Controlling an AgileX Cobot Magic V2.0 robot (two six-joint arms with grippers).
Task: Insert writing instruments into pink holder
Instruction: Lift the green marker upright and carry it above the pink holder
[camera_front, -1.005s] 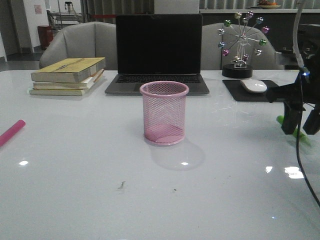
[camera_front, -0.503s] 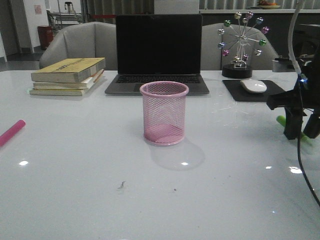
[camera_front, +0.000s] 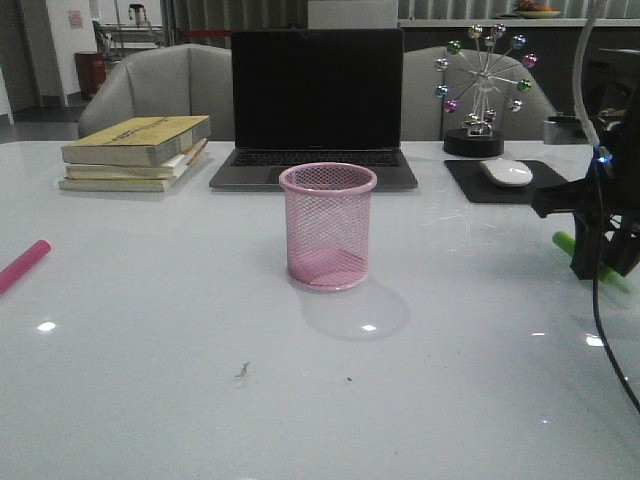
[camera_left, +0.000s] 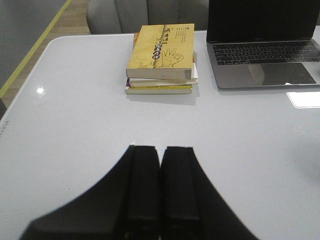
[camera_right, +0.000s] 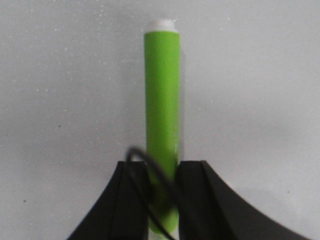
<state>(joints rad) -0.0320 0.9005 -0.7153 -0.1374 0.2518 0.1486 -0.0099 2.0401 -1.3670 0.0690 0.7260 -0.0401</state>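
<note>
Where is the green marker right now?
In the front view the green marker lies at the table's far right, between the right gripper's fingers, in front of the mouse pad and well right of the pink holder.

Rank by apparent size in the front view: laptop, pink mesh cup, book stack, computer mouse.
1. laptop
2. book stack and pink mesh cup: similar apparent area, and the cup stands nearer the camera, so unranked.
3. computer mouse
</note>
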